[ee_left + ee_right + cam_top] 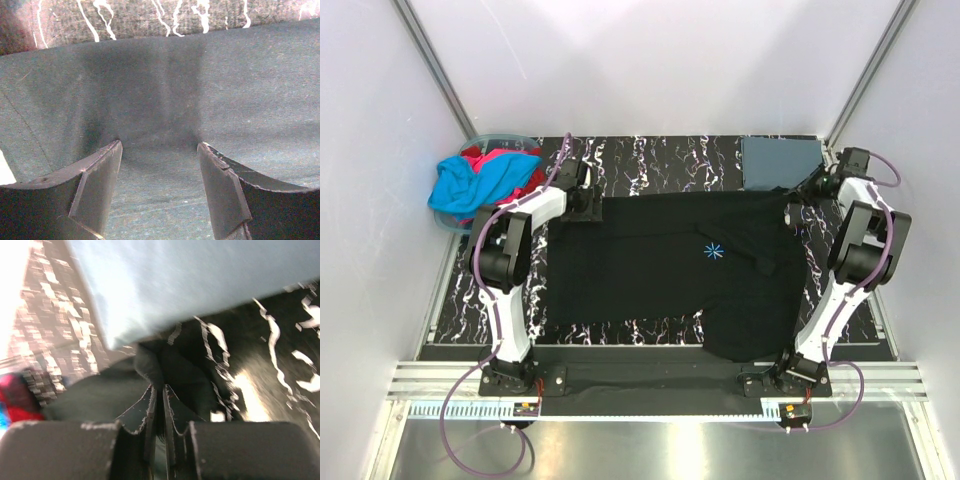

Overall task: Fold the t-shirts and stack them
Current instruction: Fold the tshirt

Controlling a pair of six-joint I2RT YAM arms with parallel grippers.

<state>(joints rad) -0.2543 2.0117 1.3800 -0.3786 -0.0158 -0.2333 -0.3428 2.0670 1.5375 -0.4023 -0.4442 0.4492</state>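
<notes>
Left claw fills the bottom of its own view: fingers spread wide, black shirt flat under and between them, nothing pinched. Tips look down at the cloth, but contact can't be confirmed.

Right claw is squeezed closed w/ a dark bunch of the black shirt at its tips. The view is blurred, so how deep the bite goes is unclear.

From above, the black shirt lies spread over the middle of the table, star print facing up. One flap sags toward 5 o'clock.

Left claw sits at the shirt's 10 o'clock edge, right claw at its 2 o'clock corner.

Grey-blue shirt lies folded at 1 o'clock, just past the right claw. Cyan shirt and red shirt are heaped at 10 o'clock over the tub.

Step, prob.: taking hold of the far edge for the first fold of the black shirt; only the right side has a grip.

Next needs the left claw to close on that edge, then both to lift evenly and carry it toward 6 o'clock, keeping the cloth taut.

Arms rise from bases at 6 o'clock along each side of the shirt, elbows out, wrists turned inward.
</notes>
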